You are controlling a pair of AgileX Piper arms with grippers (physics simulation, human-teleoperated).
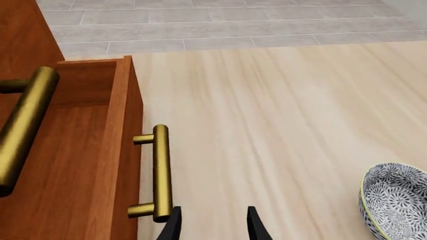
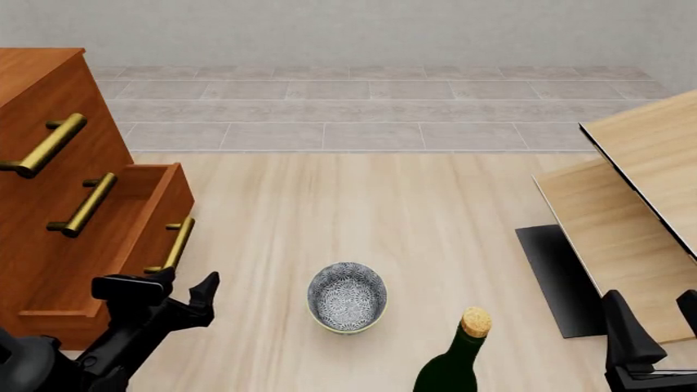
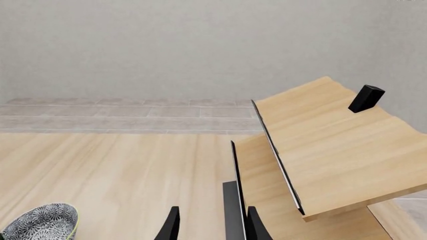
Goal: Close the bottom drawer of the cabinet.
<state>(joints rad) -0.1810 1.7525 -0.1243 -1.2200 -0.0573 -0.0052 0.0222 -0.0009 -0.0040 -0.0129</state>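
Underneath, pale wood table [image 2: 436, 212]; grey tiled floor [image 2: 370, 106] beyond.

The front view looks down over the bench [image 2: 326, 204]. The left wrist view sits close beside the cabinet [image 1: 27, 45]. All three views share the bowl [image 2: 346, 296].

cabinet [image 2: 33, 237]: reddish-brown (brass handles) | bowl [image 2: 346, 296]: dark speckled pattern | bottle [image 2: 449, 371]: dark green

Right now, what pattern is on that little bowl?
The bowl has a dark grey-and-white speckled pattern with a pale rim; the front view shows it best.
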